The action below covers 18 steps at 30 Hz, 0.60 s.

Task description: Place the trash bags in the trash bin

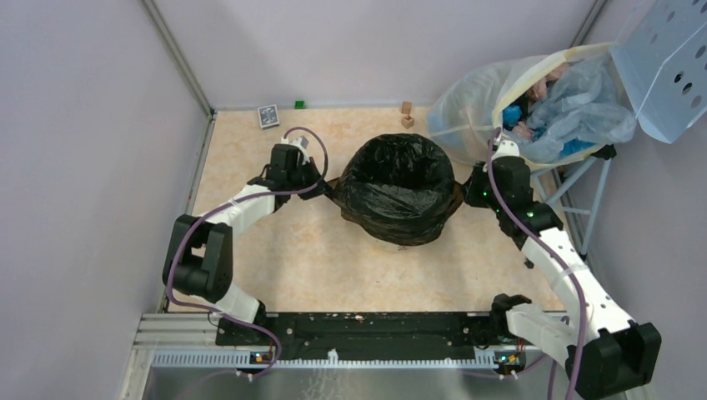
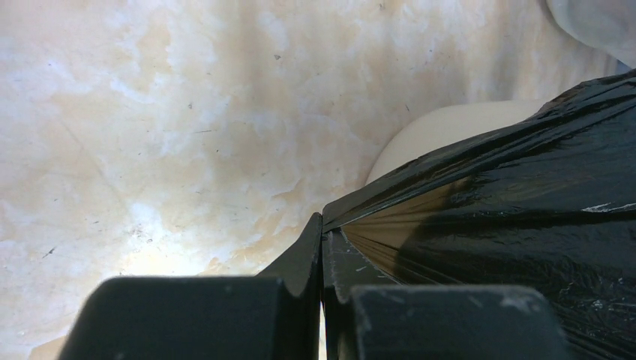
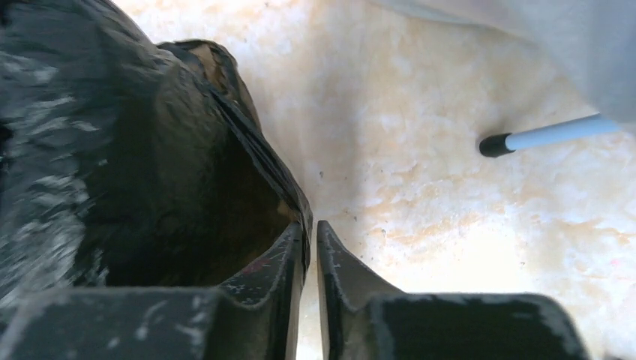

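A glossy black trash bag (image 1: pixel 400 187) is draped over the trash bin in the middle of the floor. Only a strip of the bin's cream wall (image 2: pixel 442 131) shows under the film in the left wrist view. My left gripper (image 1: pixel 321 185) is at the bag's left edge, shut on a stretched fold of the black film (image 2: pixel 480 202); its tips (image 2: pixel 322 225) are pressed together. My right gripper (image 1: pixel 467 190) is at the bag's right edge. Its jaws (image 3: pixel 310 229) stand a narrow gap apart, and the bag's rim (image 3: pixel 247 142) hangs against the tip of the left finger.
A large translucent sack (image 1: pixel 488 96) full of rubbish stands at the back right, on a frame with a light-blue perforated panel (image 1: pixel 667 58). One of its legs (image 3: pixel 540 136) ends near my right gripper. Two wooden blocks (image 1: pixel 407 114), a card (image 1: pixel 267 116) and a green cube (image 1: pixel 299 104) lie along the back wall.
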Available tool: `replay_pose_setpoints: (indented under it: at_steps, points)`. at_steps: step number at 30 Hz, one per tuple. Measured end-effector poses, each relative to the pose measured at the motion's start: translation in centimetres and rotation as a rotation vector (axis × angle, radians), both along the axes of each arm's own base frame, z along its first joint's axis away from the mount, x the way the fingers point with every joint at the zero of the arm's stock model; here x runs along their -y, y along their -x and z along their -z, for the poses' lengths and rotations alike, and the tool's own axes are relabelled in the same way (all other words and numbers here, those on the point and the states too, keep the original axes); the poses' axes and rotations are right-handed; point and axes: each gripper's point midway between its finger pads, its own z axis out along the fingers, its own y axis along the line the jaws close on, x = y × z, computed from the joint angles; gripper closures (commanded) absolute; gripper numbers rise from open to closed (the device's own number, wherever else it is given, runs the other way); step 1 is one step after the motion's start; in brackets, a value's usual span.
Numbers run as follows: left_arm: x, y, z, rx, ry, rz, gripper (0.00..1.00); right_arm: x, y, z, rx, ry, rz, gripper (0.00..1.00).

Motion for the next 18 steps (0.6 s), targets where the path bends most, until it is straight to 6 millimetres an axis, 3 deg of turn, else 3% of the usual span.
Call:
replay_pose_setpoints:
  at_steps: [3,5,10,12,15,18]
  points:
    - [-0.2,0.0,0.1,-0.006,-0.002,-0.006,0.95,0.2,0.3,-1.3,0.037,0.001,-0.004,0.78]
    - [0.0,0.1,0.1,-0.01,0.004,0.002,0.74,0.2,0.5,-0.9,0.021,0.008,-0.007,0.65]
    - [0.0,0.8,-0.7,-0.006,0.01,0.019,0.47,0.7,2.2,-0.1,-0.035,0.029,-0.011,0.52]
    - [-0.2,1.3,-2.1,0.02,0.014,0.02,0.38,0.9,3.2,-0.8,-0.026,0.023,-0.014,0.5]
    - [-0.7,2.2,-5.1,0.083,0.021,0.009,0.16,0.7,4.7,-2.9,0.022,-0.018,-0.032,0.47]
    - [-1.7,3.3,-6.7,0.098,0.009,-0.033,0.15,-0.3,6.5,-4.8,0.072,-0.113,-0.076,0.45]
